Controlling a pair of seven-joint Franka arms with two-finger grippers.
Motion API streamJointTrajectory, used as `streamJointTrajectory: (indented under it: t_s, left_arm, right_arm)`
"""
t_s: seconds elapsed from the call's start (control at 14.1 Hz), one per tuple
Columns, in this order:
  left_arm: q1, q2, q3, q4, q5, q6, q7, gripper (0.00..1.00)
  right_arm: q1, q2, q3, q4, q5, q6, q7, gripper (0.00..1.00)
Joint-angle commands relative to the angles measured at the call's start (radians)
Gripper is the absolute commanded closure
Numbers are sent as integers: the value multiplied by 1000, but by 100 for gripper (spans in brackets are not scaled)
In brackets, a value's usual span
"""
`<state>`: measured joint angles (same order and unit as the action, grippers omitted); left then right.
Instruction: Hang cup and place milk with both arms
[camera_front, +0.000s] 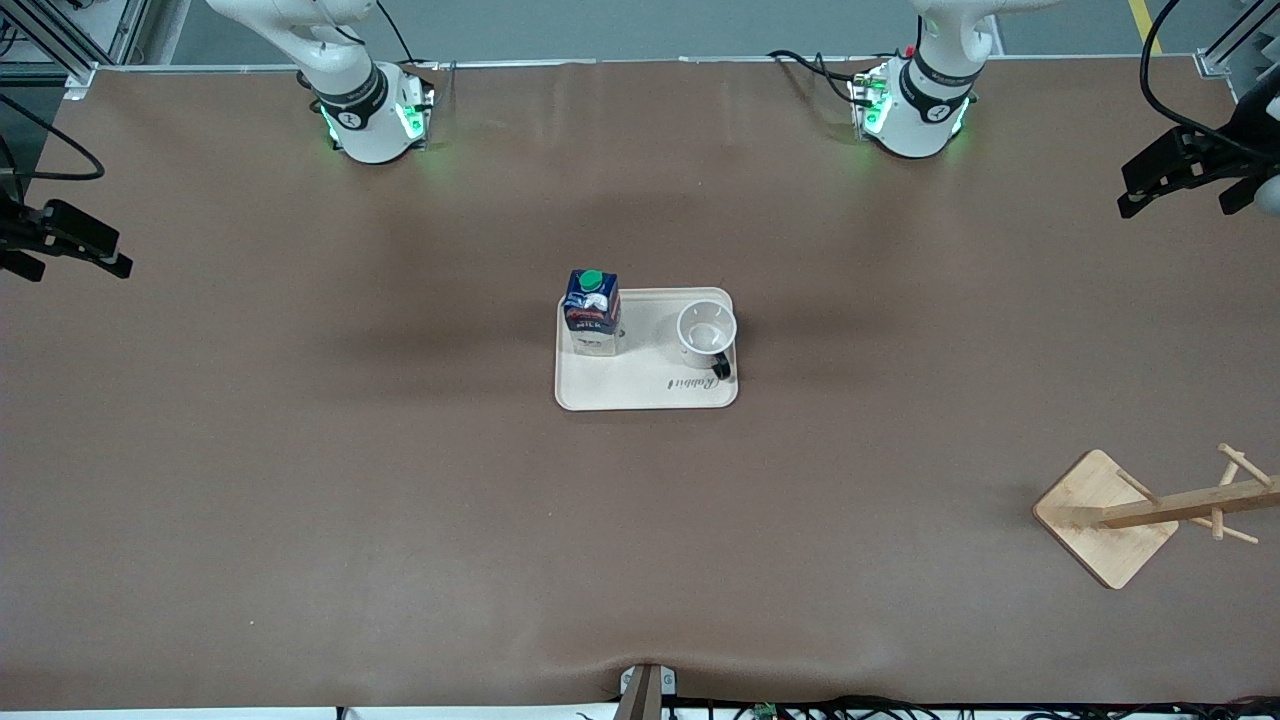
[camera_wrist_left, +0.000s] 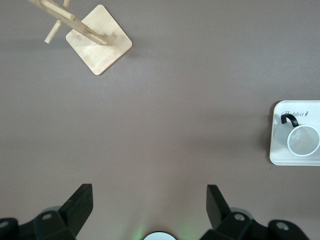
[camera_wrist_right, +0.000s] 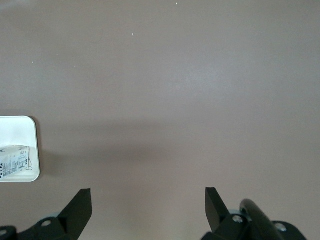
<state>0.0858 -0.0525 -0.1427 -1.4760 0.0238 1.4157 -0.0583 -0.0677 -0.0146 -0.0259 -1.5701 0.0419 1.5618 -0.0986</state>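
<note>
Right gripper: fingers spread wide over bare table. Milk: upright on cream tray, lettering visible from the front and the right wrist. Cup: upright beside it, black handle. Wooden rack. Left gripper: wide apart.

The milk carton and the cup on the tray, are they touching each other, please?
Apart: the front view shows bare tray between the milk and the cup.
</note>
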Motion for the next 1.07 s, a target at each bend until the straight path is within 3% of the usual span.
streamJointTrajectory:
  t_s: [0.0, 0.57, 1.0]
  left_arm:
    - [5, 2, 0, -4, -7, 6, 11, 0]
    - [-12, 51, -9, -36, -10, 43, -30, 0]
    - [-8, 39, -178, -191, -16, 146, -334, 0]
  right_arm:
    - [-24, -7, 14, -7, 6, 4, -10, 0]
    - [-26, -5, 14, -7, 6, 4, -10, 0]
    - [-29, -5, 14, -7, 7, 4, -10, 0]
